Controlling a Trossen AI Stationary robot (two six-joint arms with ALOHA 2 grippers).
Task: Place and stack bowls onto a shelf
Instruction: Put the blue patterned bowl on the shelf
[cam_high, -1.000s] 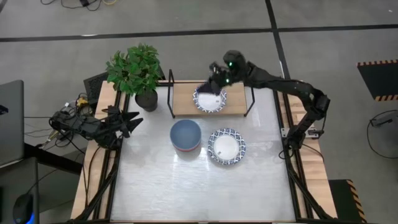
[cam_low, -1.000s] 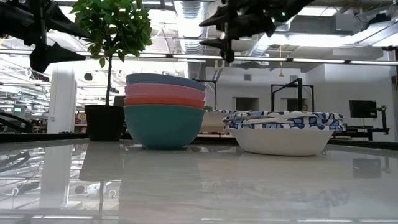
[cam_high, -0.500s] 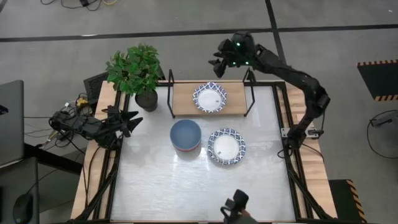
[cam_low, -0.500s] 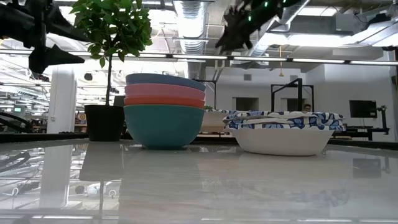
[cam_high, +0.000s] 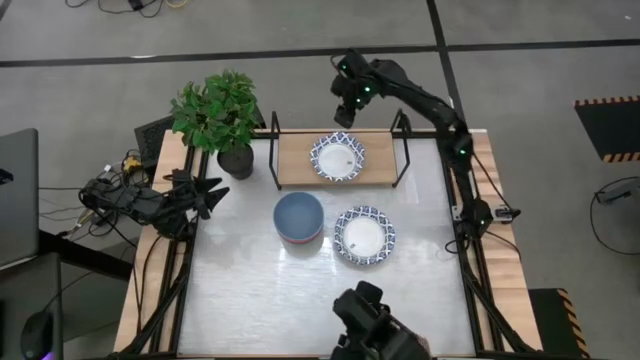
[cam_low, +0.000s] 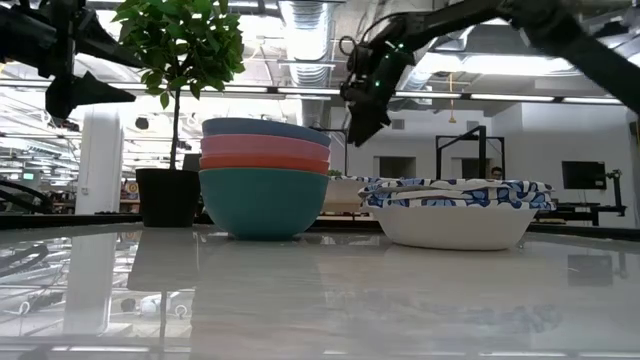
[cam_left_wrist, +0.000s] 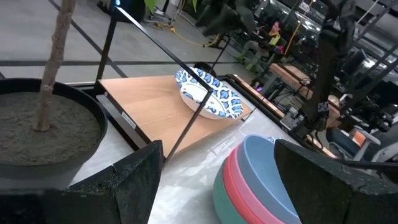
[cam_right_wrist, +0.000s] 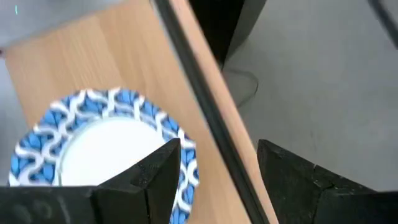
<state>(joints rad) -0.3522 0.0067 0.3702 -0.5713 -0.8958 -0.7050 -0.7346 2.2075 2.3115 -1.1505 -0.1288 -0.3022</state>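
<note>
A white bowl with a blue patterned rim (cam_high: 338, 157) sits on its base on the shelf's wooden plank (cam_high: 296, 160); it also shows in the right wrist view as the same bowl (cam_right_wrist: 99, 152). My right gripper (cam_high: 345, 112) hangs open above the shelf's far edge (cam_right_wrist: 205, 124), clear of that bowl. On the table, a stack of plain bowls (cam_high: 298, 217), blue on top, then red and teal (cam_low: 264, 185), stands next to stacked white-and-blue bowls (cam_high: 364, 235). My left gripper (cam_high: 207, 192) waits open at the table's left edge.
A potted plant (cam_high: 222, 118) stands at the far left, beside the shelf's black wire end frame (cam_high: 275, 150). A dark shape (cam_high: 375, 325) reaches over the table's near edge. Bare tabletop (cam_high: 250, 290) lies near and left of the bowl stacks.
My right gripper has moved away from the patterned bowl on the shelf and drawn back toward the table's far edge, past the shelf. The bowl stays on the plank. A dark shape has come in over the near edge.
</note>
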